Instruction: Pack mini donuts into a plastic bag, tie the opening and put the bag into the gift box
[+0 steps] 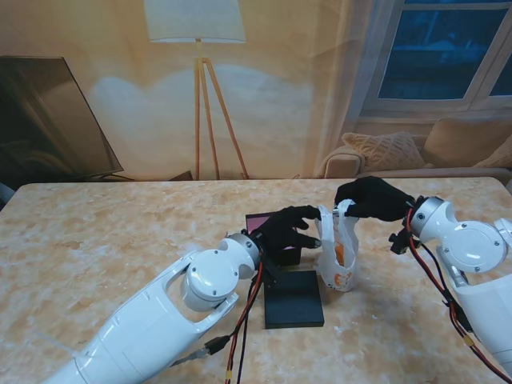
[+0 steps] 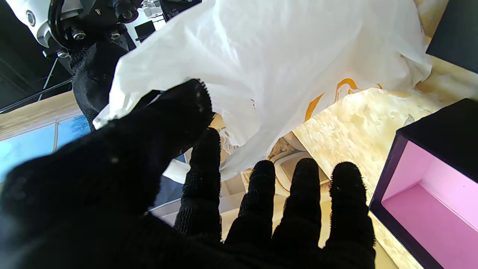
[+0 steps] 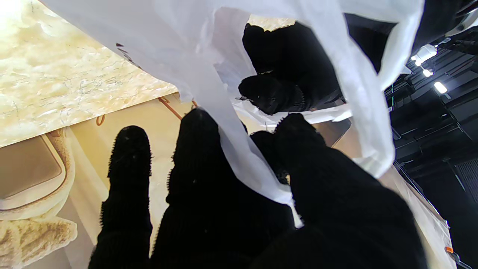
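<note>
White plastic bag (image 1: 339,252), orange print, upright, top pinched by right robot hand (image 1: 373,198).

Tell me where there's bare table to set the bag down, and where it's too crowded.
Bare marble table stretches to the left of the left hand, and along the far edge beyond both hands. It is crowded at the middle: the white plastic bag, held by the right hand, stands beside the pink-lined black gift box and its flat black lid.
</note>
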Tool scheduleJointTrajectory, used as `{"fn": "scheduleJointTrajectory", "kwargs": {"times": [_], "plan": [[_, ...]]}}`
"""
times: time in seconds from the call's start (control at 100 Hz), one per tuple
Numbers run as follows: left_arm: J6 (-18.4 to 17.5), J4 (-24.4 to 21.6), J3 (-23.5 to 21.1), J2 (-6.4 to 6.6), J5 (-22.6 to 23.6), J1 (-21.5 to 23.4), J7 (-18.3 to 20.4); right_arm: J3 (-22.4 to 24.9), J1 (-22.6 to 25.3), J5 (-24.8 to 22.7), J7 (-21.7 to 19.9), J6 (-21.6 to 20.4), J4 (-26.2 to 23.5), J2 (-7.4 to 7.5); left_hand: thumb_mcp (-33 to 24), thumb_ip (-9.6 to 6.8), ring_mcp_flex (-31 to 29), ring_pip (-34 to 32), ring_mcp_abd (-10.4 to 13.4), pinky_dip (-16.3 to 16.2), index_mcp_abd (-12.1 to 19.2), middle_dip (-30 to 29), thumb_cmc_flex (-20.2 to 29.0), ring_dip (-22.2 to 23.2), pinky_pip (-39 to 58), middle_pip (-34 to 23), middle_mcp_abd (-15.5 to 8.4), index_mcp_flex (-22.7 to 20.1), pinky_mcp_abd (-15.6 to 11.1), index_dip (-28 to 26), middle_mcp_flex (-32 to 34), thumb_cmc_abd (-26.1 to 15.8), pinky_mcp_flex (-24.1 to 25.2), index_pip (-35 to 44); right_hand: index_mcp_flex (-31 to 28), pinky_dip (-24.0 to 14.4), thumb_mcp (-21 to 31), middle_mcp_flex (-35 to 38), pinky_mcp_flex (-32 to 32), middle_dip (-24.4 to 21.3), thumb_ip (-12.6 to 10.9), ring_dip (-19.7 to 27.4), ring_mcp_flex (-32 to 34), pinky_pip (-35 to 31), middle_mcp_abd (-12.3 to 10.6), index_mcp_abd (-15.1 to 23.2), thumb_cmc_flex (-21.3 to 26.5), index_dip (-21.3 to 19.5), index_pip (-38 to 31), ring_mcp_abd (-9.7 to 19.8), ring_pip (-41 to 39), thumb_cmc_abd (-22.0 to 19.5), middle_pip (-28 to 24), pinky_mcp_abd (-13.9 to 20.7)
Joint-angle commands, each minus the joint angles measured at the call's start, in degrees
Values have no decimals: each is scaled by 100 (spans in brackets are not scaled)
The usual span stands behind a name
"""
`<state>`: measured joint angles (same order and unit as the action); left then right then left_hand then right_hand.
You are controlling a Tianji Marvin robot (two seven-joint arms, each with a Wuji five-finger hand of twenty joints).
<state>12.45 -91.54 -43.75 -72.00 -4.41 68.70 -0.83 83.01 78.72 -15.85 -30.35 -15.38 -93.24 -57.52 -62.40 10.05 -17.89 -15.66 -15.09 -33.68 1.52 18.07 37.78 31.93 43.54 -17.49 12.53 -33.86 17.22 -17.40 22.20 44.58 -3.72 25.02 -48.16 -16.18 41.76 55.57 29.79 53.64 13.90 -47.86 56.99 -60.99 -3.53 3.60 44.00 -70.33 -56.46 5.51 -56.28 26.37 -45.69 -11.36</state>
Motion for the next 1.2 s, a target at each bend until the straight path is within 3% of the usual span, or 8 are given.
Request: {"fn": "scheduleJointTrajectory", "kwargs": {"times": [0.0, 0.22, 0.58, 0.73, 0.79, 0.89, 1.06, 1.19], "plan": [[47, -59, 23, -49, -78, 10, 58, -33, 28, -34, -53, -15, -22, -34, 3, 78, 102, 93, -29, 70, 74, -77, -240, -76, 9, 23, -8, 104, -26, 86, -204, -69, 61, -83, -566, -64, 2160, 20, -13, 98, -347, -115, -10, -133, -576, 2546, 1688, -575, -2032, 147, -161, 136, -285, -37], [273, -75, 66, -121, -205, -11, -31, -205, -92, -112, 52, 94, 23, -65, -32, 86, 76, 14, -62, 48, -10, -16, -286, -24, 62, -16, 77, -594, -64, -165, -80, -42, 48, 493, -461, -65, 2165, -38, -25, 111, -350, -115, -45, -176, -514, 2483, 1697, -514, -1971, 131, -218, 143, -311, -41], [480, -11, 125, -223, -333, -90, -157, -353, -184, -358, 191, 194, 53, -90, -196, 110, -134, -223, -107, -44, 285, 39, -275, 159, 313, -91, 43, -875, 2, -389, 127, 151, -62, 977, -363, -44, 2174, -102, -46, 112, -351, -86, -89, -245, -435, 2409, 1711, -415, -1922, 101, -305, 162, -343, -40], [502, -15, 143, -257, -338, -101, -234, -381, -191, -412, 205, 217, 73, -91, 138, 41, -149, -309, -123, -130, 319, 108, 236, 290, 415, -149, 65, -945, 17, -435, 147, -259, -77, 1100, -359, -30, 2179, -100, -53, 106, -349, -69, -91, -265, -429, 2405, 1716, -397, -1927, 85, -324, 168, -353, -46], [533, -23, 133, -286, -338, -100, -320, -383, -177, -427, 212, 227, 72, -92, 563, 259, -175, -346, -91, -152, 377, 145, 776, 325, 449, -189, 57, -974, -2, -378, 163, -460, -97, 1184, -358, -25, 2179, -103, -54, 104, -348, -63, -91, -271, -428, 2404, 1715, -392, -1929, 84, -329, 169, -353, -47], [594, -10, 115, -321, -346, -122, -406, -384, -145, -447, 238, 240, 69, -97, 868, 352, -216, -401, -92, -162, 424, 174, 1131, 361, 480, -236, 62, -1026, -3, -326, 218, -586, -107, 1312, -360, -15, 2180, -103, -55, 101, -345, -54, -96, -283, -419, 2385, 1720, -381, -1932, 80, -336, 176, -357, -54], [702, 10, 118, -360, -463, -133, -435, -408, -146, -506, 240, 258, 93, -95, 877, 459, -210, -420, -105, -169, 330, 190, 781, 383, 477, -239, 115, -1069, 8, -273, 244, -350, -81, 1385, -365, 4, 2183, -107, -59, 97, -343, -45, -96, -291, -414, 2380, 1722, -368, -1935, 80, -345, 181, -356, -53], [879, 15, 153, -421, -482, -144, -535, -419, -139, -603, 288, 258, 85, -98, 886, 693, -255, -500, -154, -218, 216, 280, 652, 463, 516, -328, 190, -1189, 34, -248, 380, -164, -74, 1693, -364, 18, 2182, -107, -64, 99, -338, -40, -106, -304, -408, 2380, 1724, -360, -1938, 76, -354, 181, -365, -53]]}}
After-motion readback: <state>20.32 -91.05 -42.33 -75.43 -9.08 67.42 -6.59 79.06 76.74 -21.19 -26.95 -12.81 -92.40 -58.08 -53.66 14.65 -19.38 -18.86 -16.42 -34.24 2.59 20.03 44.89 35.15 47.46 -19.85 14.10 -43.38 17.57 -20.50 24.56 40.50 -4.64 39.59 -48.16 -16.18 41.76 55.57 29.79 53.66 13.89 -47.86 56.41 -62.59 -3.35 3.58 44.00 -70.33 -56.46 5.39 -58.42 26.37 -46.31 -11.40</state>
